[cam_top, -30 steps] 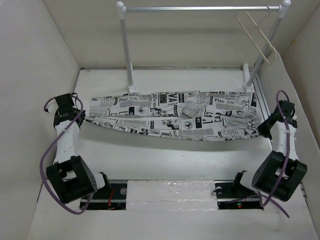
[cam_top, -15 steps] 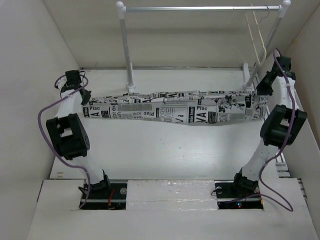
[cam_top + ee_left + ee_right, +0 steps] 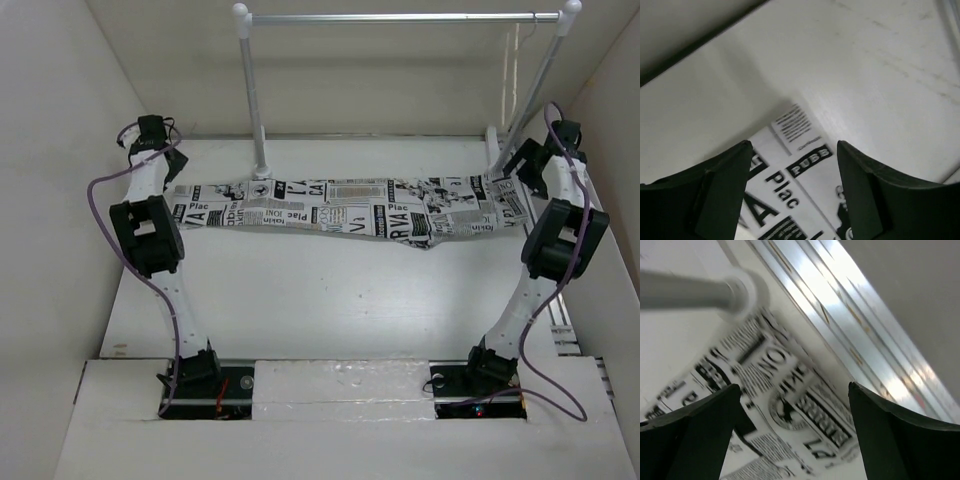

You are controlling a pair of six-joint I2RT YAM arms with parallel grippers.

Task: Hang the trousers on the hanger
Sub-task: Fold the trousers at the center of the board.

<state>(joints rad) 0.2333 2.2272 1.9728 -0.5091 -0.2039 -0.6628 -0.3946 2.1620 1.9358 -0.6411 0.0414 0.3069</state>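
The trousers (image 3: 340, 210), white with black newspaper print, lie stretched flat across the table in front of the rail. My left gripper (image 3: 172, 178) hovers over their left end. In the left wrist view it (image 3: 795, 150) stands open, with the printed cloth (image 3: 790, 185) lying loose below the fingers. My right gripper (image 3: 505, 172) is over the right end, also open (image 3: 795, 390), and the fabric (image 3: 790, 405) beneath it is not pinched. The hanger (image 3: 508, 70) shows only as a faint, thin cream shape hanging edge-on at the rail's right end.
The metal rail (image 3: 400, 17) spans the back on white posts (image 3: 255, 100), and the right post's foot (image 3: 742, 292) sits just beyond the trousers. An aluminium track (image 3: 850, 315) runs along the table's right edge. White walls close in on both sides.
Both grippers carried the trousers' ends back toward the rail, then opened and let go. The cloth now lies flat. The hanger has swung to edge-on.
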